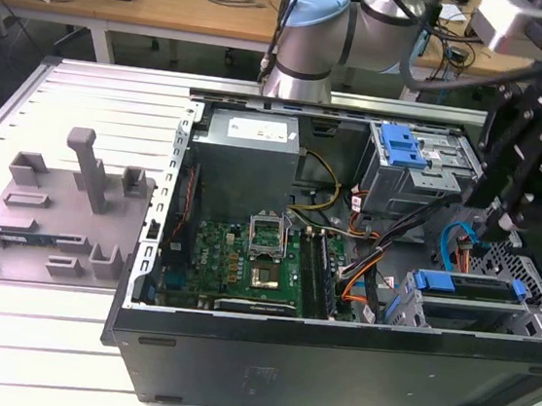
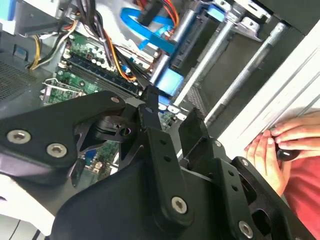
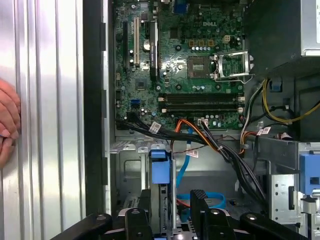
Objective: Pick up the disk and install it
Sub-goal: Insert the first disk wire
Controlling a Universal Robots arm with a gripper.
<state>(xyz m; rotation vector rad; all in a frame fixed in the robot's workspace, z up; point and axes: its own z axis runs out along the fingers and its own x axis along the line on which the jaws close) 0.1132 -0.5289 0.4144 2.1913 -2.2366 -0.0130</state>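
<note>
1. A grey fixture (image 1: 65, 209) lies at 9 o'clock in the exterior view, beside the open computer case (image 1: 331, 367).
2. The disk (image 1: 467, 284) sits in the drive cage at 4 o'clock.
3. The gripper (image 1: 495, 227) hovers just above it at 3 o'clock, fingers (image 3: 201, 207) spread apart and holding nothing.

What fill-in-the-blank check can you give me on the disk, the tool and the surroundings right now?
1. The bracket framing the disk is coloured ___.
2. The tool hangs over the drive cage with its fingers ___, holding nothing.
3. Across the ribbed table from the computer case, a person's ___ is in view.

Missing words: blue; open; hand
</note>
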